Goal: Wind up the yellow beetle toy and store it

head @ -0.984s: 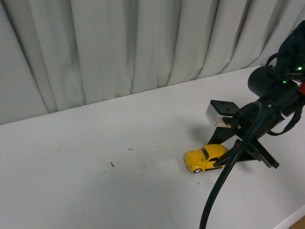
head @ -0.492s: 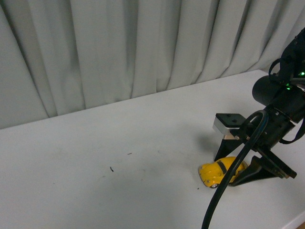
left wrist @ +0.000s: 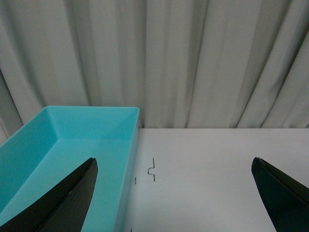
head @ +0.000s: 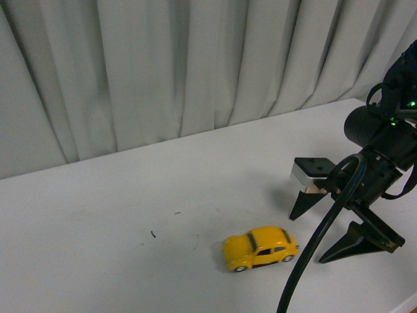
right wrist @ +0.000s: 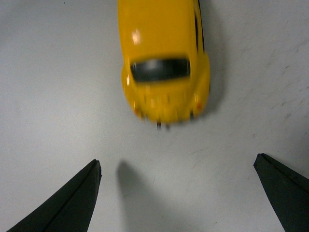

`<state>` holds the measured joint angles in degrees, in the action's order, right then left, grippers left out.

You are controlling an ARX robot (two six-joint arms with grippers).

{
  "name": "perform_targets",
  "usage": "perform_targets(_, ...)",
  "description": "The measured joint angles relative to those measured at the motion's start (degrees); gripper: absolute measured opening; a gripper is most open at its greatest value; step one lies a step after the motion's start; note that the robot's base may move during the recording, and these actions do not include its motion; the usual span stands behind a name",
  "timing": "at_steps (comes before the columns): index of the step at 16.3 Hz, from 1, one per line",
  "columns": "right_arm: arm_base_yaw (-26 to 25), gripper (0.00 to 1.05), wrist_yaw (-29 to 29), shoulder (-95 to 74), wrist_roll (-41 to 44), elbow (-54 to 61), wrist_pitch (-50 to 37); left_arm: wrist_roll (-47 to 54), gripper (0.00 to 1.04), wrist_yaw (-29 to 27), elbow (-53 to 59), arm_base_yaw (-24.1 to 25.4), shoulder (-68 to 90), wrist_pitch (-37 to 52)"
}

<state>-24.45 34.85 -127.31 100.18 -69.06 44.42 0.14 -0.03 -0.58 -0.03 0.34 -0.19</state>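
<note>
The yellow beetle toy (head: 260, 248) stands on its wheels on the white table, free of any grip, its rear end toward my right gripper (head: 306, 239). That gripper is open just to the toy's right, its black fingers apart and nothing between them. In the right wrist view the toy (right wrist: 164, 58) lies a little beyond the open right gripper (right wrist: 177, 159), clear of both fingertips. My left gripper (left wrist: 174, 160) is open over bare table, out of the front view.
A turquoise open box (left wrist: 133, 145) stands by the left gripper, against the grey curtain (head: 195, 65). The white table (head: 130, 215) has small dark marks (left wrist: 152, 169). Its front edge (head: 404, 303) runs near the right arm.
The toy sat between the right gripper's fingers before; now it has rolled out to the left, clear of them. The right gripper itself has hardly moved since half a second ago.
</note>
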Motion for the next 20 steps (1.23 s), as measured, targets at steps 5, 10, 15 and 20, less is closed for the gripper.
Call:
perform_targets(5, 0.0, 0.98, -0.2, 0.1, 0.0, 0.0, -0.7, 0.0, 0.98, 0.0, 0.0, 0.0, 0.0, 0.0)
perform_targets(10, 5.2, 0.98, 21.7, 25.9, -0.1, 3.4, -4.3, 0.0, 0.98, 0.0, 0.0, 0.0, 0.0, 0.0)
perform_targets(15, 7.9, 0.85, 4.4, 37.7, -17.0, 20.2, -38.0, 0.0, 0.98, 0.0, 0.0, 0.0, 0.0, 0.0)
perform_targets(20, 13.0, 0.67, -12.8, 46.2, -43.8, 38.0, -67.0, 0.0, 0.98, 0.2, 0.0, 0.0, 0.0, 0.0)
